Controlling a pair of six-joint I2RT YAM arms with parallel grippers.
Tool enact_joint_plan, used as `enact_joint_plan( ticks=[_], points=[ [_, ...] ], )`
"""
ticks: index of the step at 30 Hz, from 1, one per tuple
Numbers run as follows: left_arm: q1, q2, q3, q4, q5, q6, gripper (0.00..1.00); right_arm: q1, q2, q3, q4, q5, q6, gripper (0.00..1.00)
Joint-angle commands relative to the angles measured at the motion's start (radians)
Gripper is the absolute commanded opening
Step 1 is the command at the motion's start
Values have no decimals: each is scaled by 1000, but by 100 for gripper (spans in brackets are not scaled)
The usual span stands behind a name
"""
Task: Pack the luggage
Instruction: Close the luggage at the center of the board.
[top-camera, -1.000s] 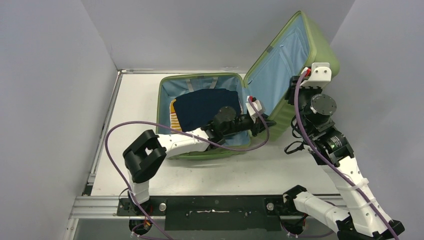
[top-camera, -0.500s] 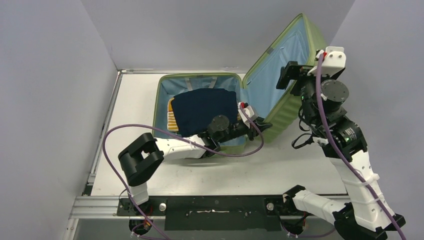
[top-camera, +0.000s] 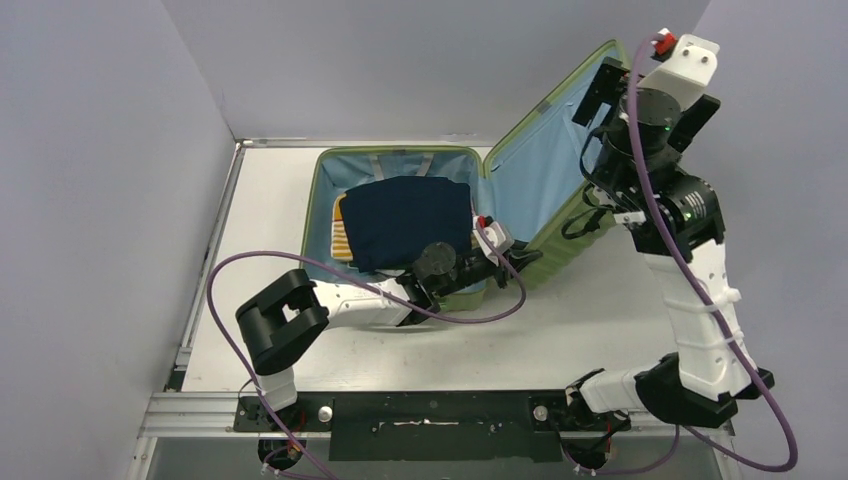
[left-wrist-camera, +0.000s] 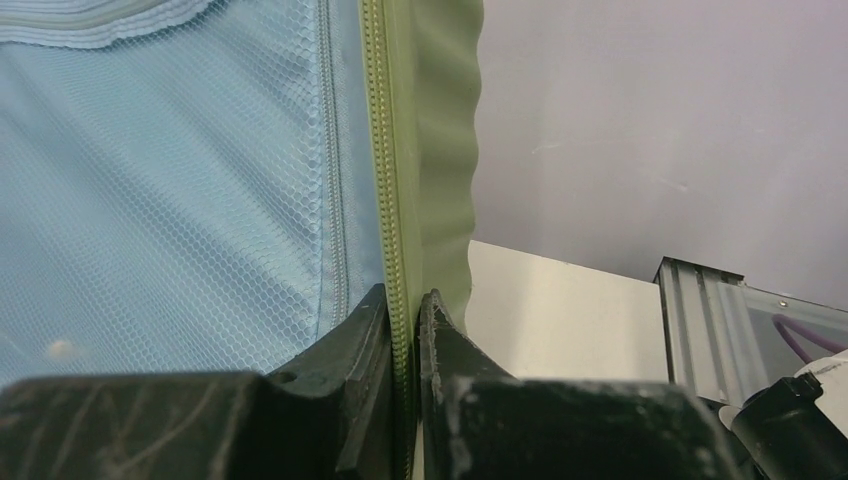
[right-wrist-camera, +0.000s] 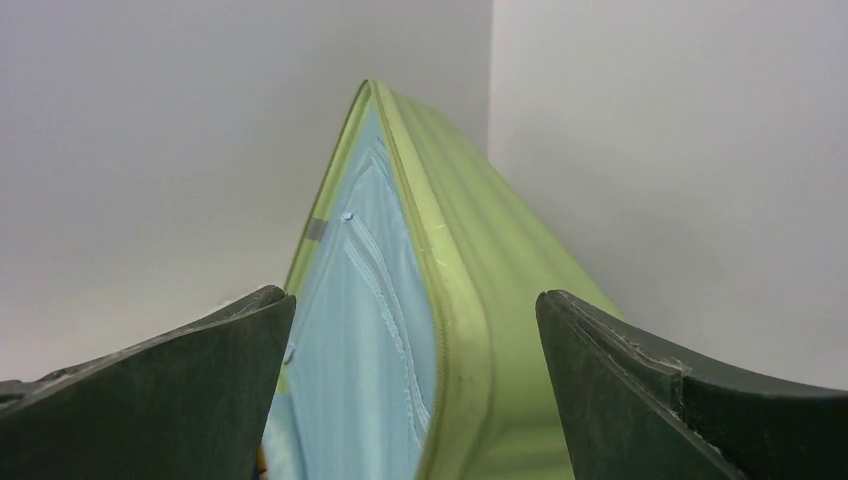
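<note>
2 folded things already lie in the luggage (top-camera: 540, 160): a dark blue cloth (top-camera: 410, 220) on top of a striped cloth (top-camera: 343, 235). The luggage sits open on the table (top-camera: 560, 330). Its bottom half lies flat and its lid stands up on the right side. I think the packing part is done, or close to done. What is left is to shut the lid and maybe zip it. I cannot see any more things waiting to go in.

My left gripper (left-wrist-camera: 405, 300) is clenched on the lid's zipper edge, low down near the front corner. My right gripper (right-wrist-camera: 415, 300) is spread wide up by the top of the lid and grasps nothing. The lid's top edge shows between its fingers, but I do not see it touching them.

1 second ago the right arm was much lower, beside the ribbed outside of the lid. It has since climbed up to the top edge. The left arm has slid a little toward me along the front of the luggage. The clothes have not moved.
</note>
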Motion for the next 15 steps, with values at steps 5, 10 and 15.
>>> enact_joint_plan(
  ticks=[5, 10, 15],
  points=[
    [6, -94, -38, 281, -268, 115, 0, -37, 153, 176, -266, 88, 70, 96],
    [3, -86, -72, 358, -319, 124, 0, -192, 126, 95, -304, -12, 126, 95],
    [3, -86, -99, 409, -350, 129, 0, -281, 96, -12, -323, -78, 155, 90]
  ],
)
